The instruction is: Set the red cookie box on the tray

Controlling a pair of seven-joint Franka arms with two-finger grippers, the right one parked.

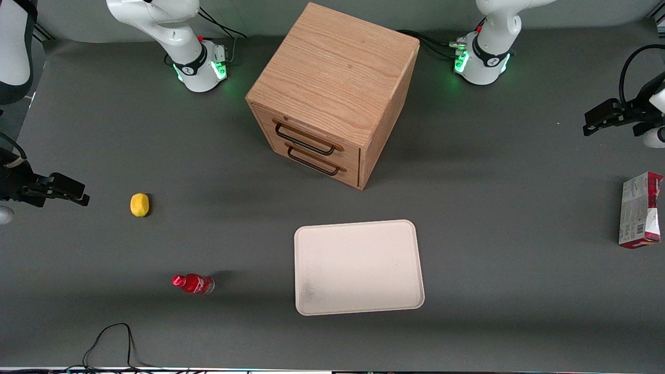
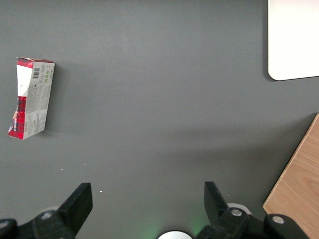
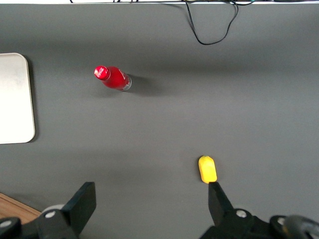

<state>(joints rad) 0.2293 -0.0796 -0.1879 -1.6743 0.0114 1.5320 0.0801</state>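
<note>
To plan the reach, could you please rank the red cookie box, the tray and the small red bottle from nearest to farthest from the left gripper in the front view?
From the open left gripper, at the working arm's end:
1. Red cookie box, nearer the camera than the gripper.
2. Tray, mid-table.
3. Small red bottle, toward the parked arm's end.

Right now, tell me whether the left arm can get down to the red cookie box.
Probably yes. The open tool hangs above bare table, and the red cookie box lies flat nearby with nothing between them or stacked on it.

red bottle (image 3: 112,78) lies on dark table (image 3: 199,119). yellow object (image 3: 207,169) well apart from it. tray (image 3: 15,99) edge visible. black cable (image 3: 212,25) loops near table edge.
</note>
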